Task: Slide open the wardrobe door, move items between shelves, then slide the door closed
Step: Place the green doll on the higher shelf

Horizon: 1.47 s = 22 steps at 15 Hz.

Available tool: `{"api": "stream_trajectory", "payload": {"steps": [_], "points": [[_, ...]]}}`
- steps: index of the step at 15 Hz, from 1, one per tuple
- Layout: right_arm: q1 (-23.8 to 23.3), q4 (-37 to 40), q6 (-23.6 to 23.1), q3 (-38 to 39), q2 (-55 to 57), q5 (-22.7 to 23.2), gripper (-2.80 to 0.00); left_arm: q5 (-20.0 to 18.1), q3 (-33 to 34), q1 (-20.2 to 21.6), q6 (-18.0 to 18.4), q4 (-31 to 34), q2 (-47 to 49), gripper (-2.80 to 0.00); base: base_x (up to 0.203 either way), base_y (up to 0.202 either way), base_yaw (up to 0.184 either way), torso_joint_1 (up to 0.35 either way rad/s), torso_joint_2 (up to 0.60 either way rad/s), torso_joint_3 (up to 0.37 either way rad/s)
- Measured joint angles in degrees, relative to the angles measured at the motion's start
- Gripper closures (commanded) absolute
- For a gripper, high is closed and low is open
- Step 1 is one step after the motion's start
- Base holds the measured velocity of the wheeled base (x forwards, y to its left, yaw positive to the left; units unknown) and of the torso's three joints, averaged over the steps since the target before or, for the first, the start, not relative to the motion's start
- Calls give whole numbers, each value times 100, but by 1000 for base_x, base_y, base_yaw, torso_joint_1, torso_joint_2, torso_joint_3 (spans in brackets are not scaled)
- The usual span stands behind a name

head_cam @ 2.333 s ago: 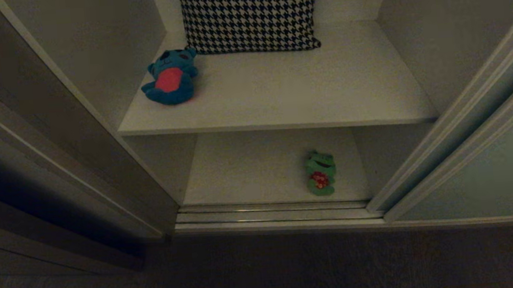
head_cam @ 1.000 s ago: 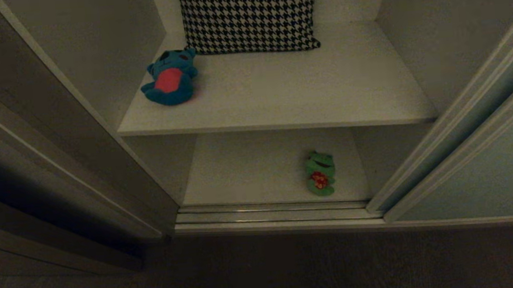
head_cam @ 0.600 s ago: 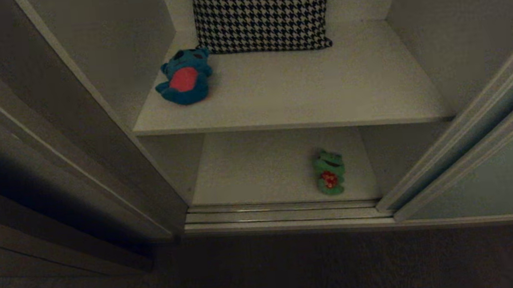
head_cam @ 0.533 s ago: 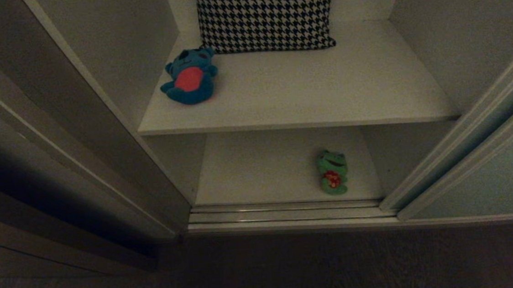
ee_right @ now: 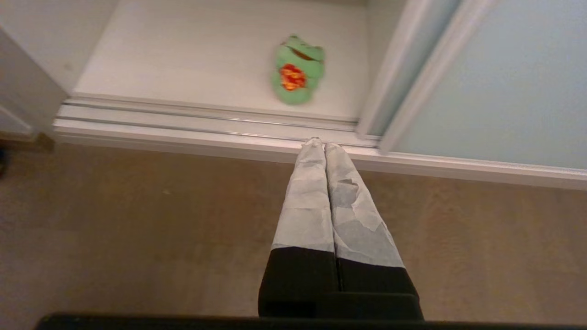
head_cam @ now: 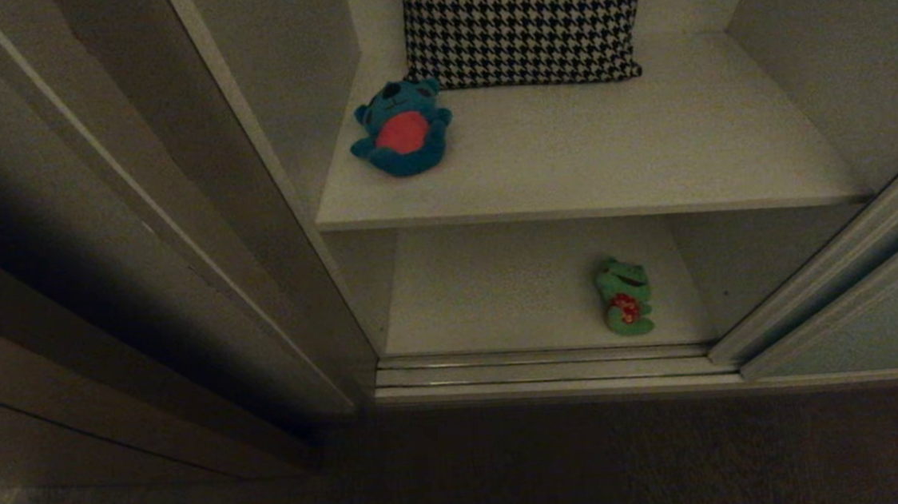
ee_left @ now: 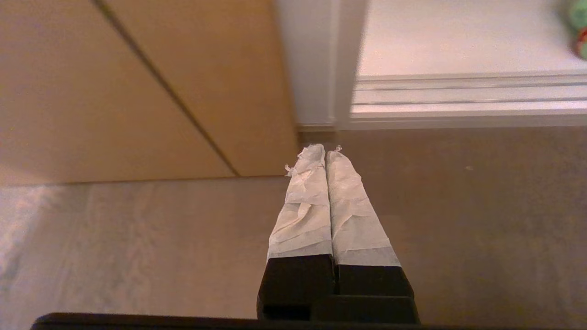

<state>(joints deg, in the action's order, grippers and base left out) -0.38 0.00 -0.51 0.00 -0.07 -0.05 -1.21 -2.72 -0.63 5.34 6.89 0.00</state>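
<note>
Left gripper (ee_left: 324,153): tape-wrapped fingers pressed together, empty, over brown carpet (ee_left: 458,220), short of the metal floor track (ee_left: 458,89).
Right gripper (ee_right: 321,145): fingers pressed together, empty, tips at the track edge.
Green plush frog with red trim (ee_right: 298,69): on the lower off-white shelf (ee_right: 192,59), just beyond the right gripper.
Teal-blue plush bear with red belly (head_cam: 402,128): upper off-white shelf (head_cam: 610,159), beside a houndstooth cushion (head_cam: 523,18).
Pale grey-green sliding door (ee_right: 504,82): slid aside, right of the right gripper.

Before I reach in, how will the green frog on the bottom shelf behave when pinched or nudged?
The green frog looks like a soft plush, so it will probably squash and flop rather than stay stiff. It lies flat on the smooth bottom shelf, so a nudge would likely slide it, not roll it. Probably light.
</note>
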Motion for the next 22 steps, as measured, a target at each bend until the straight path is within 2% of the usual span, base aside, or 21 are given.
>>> {"api": "stream_trajectory", "payload": {"steps": [7,22], "points": [[0,0,-1,0,0,-3,0,-2,0,-7,-7,-4,2,0,0,172,-1,3,0,2],[2,0,5,0,0,-5,0,-2,2,1,-35,-6,10,0,0,0,0,0,0,0]]}}
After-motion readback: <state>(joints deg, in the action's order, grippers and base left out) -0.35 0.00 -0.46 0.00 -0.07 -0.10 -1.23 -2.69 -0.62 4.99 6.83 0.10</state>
